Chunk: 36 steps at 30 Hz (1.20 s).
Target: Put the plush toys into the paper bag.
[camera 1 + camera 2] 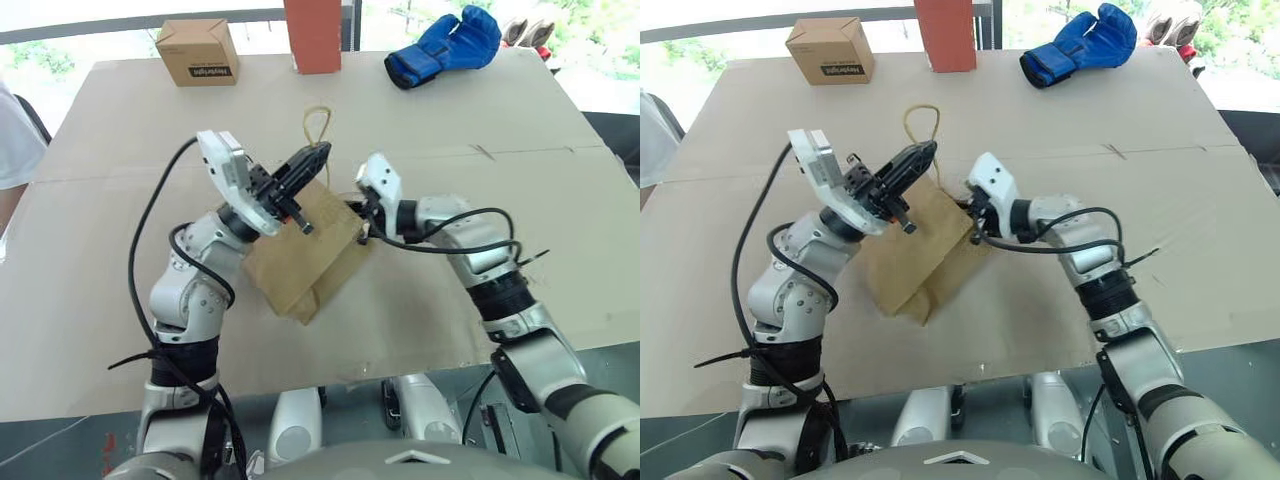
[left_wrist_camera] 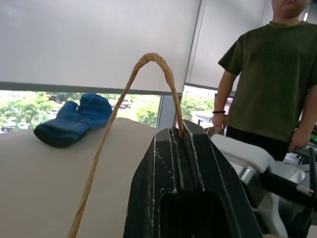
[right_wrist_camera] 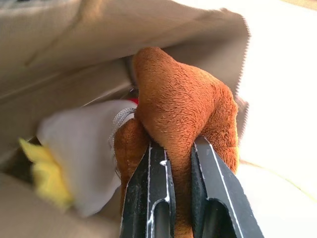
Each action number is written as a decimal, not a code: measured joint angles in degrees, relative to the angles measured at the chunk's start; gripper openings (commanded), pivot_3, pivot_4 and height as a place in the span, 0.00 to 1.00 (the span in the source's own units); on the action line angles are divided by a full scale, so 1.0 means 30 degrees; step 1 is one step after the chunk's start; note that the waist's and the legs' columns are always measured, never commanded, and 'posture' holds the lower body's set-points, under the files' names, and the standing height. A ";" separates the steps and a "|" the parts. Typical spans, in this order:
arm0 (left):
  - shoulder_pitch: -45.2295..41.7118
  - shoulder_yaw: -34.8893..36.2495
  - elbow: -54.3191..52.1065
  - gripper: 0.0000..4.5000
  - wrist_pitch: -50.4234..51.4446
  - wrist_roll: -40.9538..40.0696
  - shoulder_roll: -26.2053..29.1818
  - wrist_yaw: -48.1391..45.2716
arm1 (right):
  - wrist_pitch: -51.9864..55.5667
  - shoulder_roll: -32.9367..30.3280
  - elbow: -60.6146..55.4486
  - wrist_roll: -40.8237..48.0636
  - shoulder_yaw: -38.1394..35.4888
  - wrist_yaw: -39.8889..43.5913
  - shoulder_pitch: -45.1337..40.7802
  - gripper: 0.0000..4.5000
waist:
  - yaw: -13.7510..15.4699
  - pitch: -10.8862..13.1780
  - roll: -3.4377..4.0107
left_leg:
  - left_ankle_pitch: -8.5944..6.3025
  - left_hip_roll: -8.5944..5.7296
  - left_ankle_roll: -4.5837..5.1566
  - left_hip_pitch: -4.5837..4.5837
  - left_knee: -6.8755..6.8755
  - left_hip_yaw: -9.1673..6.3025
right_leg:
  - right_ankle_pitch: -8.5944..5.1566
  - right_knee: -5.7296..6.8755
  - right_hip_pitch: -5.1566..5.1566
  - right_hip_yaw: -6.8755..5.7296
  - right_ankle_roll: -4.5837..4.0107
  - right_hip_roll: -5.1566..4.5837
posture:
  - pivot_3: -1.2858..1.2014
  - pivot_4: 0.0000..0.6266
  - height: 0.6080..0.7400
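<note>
The brown paper bag (image 1: pixel 300 262) lies tilted on the table, its mouth toward my right hand. My left gripper (image 1: pixel 316 156) is shut on one twisted handle (image 2: pixel 148 62), whose loop rises past the fingertips, and holds that side of the bag up. My right gripper (image 3: pixel 177 148) is at the bag's mouth, shut on the orange-brown plush toy (image 3: pixel 183 99). The white plush toy (image 3: pixel 84 144) with the yellow end lies inside the bag, right beside the orange-brown one. In the eye views the bag wall and my right hand (image 1: pixel 380 190) hide both toys.
At the table's far edge stand a small cardboard box (image 1: pixel 197 52) and a red-orange upright block (image 1: pixel 313 35), with a blue boxing glove (image 1: pixel 445 45) to their right. A person in a green shirt (image 2: pixel 272 74) stands beyond the table. A white sleeve (image 1: pixel 10 130) shows at the left.
</note>
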 measured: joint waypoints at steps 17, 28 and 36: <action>-0.3616 -0.2002 0.3747 0.00 -0.0568 0.3365 -0.0286 -0.0662 | -0.2521 0.3206 0.2363 -0.2713 0.1721 -0.4363 0.0439 0.02 | -0.0146 0.0000 0.0002 | 0.0000 0.0008 0.0000 0.0011 -0.0018 -0.0007 | 0.0001 0.0019 -0.0012 0.0008 0.0001 0.0022 | 0.52 0.24 1.00; -0.0438 -0.0450 0.1247 0.00 0.1296 0.2896 0.0050 0.1785 | -0.6238 0.4823 0.8577 -0.3010 0.0305 -0.4875 -0.1525 0.83 | -0.0353 -0.0001 -0.0001 | 0.0001 0.0010 -0.0001 0.0003 -0.0013 -0.0007 | 0.0003 0.0022 -0.0008 0.0002 0.0001 0.0005 | 0.52 0.24 1.00; 0.0295 0.1283 0.0898 0.00 0.1055 0.1526 0.0001 0.1712 | -0.3182 0.3187 0.3425 -0.1801 0.0278 -0.2891 0.0788 0.98 | -0.0336 0.0000 0.0000 | 0.0000 0.0015 -0.0002 -0.0001 -0.0018 -0.0011 | 0.0002 0.0028 -0.0014 -0.0005 0.0000 0.0006 | 0.52 0.24 1.00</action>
